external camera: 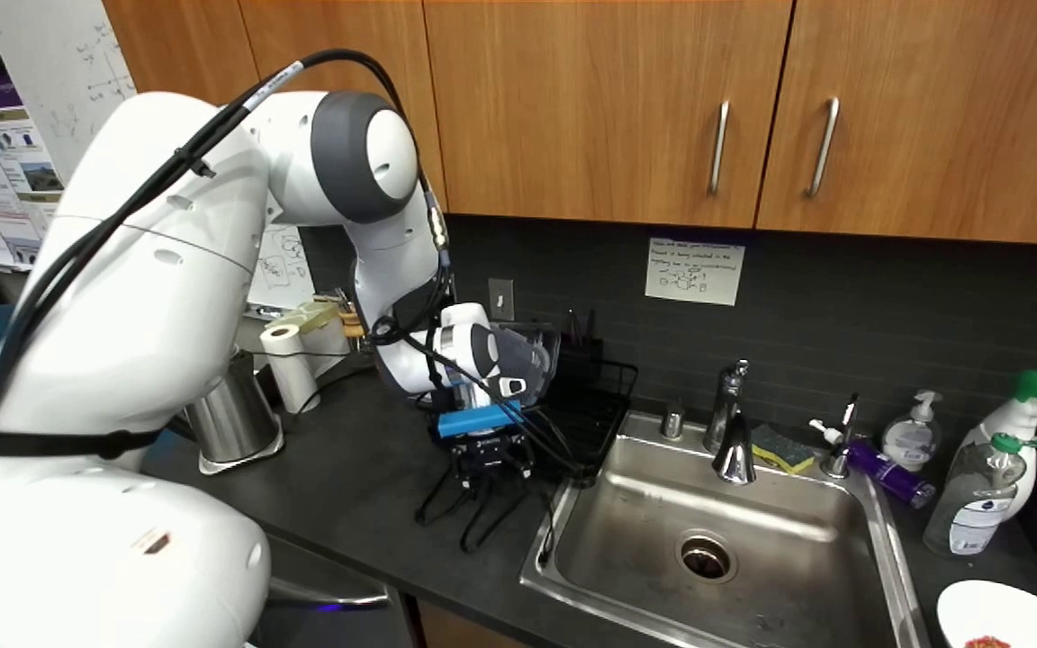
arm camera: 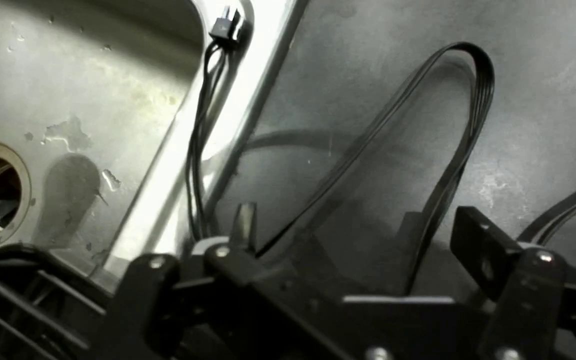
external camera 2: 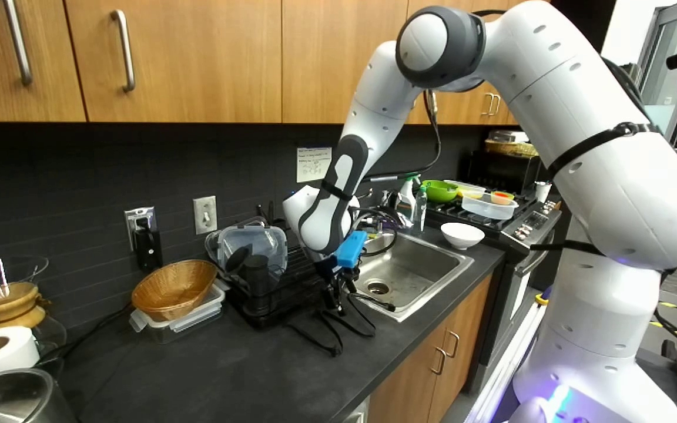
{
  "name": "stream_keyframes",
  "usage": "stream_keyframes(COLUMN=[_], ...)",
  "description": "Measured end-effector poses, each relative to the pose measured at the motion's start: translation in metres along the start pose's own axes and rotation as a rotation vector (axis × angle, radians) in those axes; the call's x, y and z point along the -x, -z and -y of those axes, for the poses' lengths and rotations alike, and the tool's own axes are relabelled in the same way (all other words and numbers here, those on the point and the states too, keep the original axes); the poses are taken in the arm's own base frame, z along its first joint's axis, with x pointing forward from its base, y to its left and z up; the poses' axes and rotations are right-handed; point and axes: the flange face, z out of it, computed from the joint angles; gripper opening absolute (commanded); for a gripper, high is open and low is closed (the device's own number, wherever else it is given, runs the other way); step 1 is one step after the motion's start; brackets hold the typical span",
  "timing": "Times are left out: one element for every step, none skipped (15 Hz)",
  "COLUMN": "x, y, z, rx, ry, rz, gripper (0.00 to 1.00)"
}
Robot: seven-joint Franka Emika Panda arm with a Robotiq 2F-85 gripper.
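Observation:
My gripper [arm camera: 363, 235] is open, its two fingers wide apart in the wrist view. It is low over the dark countertop beside the sink in both exterior views [external camera: 481, 463] [external camera 2: 338, 291]. A black flat cable [arm camera: 483, 95] lies in loops on the counter around it; it also shows in both exterior views [external camera: 487, 531] [external camera 2: 338, 335]. One strand runs down between the fingers, and its middle is hidden by the gripper body. A small black plug [arm camera: 225, 30] at a cable end rests on the steel sink rim [arm camera: 155, 205]. I cannot tell whether the fingers touch the cable.
A black dish rack [external camera: 613, 400] with plastic containers stands behind the gripper. The steel sink [external camera 2: 435, 288] and faucet [external camera: 734, 441] are beside it. Soap and spray bottles [external camera: 978, 495] and a white bowl [external camera 2: 462, 235] stand past the sink. A wicker basket [external camera 2: 174, 288] is at the back.

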Motion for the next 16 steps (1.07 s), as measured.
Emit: stream_keyframes(x=[-0.002, -0.003, -0.005, -0.007, -0.009, -0.010, -0.012, -0.013, -0.014, -0.015, -0.016, -0.016, -0.017, -0.018, -0.018, -0.019], y=[0.001, 0.002, 0.003, 0.004, 0.006, 0.008, 0.010, 0.011, 0.013, 0.014, 0.015, 0.016, 0.017, 0.018, 0.019, 0.019], z=[0.009, 0.018, 0.026, 0.035, 0.043, 0.050, 0.057, 0.062, 0.068, 0.072, 0.076, 0.081, 0.084, 0.088, 0.091, 0.095], rx=[0.015, 0.026, 0.035, 0.043, 0.053, 0.062, 0.070, 0.079, 0.086, 0.094, 0.101, 0.109, 0.118, 0.124, 0.131, 0.137], ry=[0.023, 0.044, 0.065, 0.085, 0.104, 0.120, 0.134, 0.146, 0.159, 0.172, 0.185, 0.199, 0.213, 0.224, 0.235, 0.245], rz=[-0.008, -0.017, -0.027, -0.037, -0.046, -0.055, -0.062, -0.068, -0.073, -0.078, -0.082, -0.087, -0.090, -0.091, -0.093, -0.094], gripper=[1.00, 1.00, 1.00, 1.00, 1.00, 1.00, 1.00, 1.00, 1.00, 1.00, 1.00, 1.00, 1.00, 1.00, 1.00, 1.00])
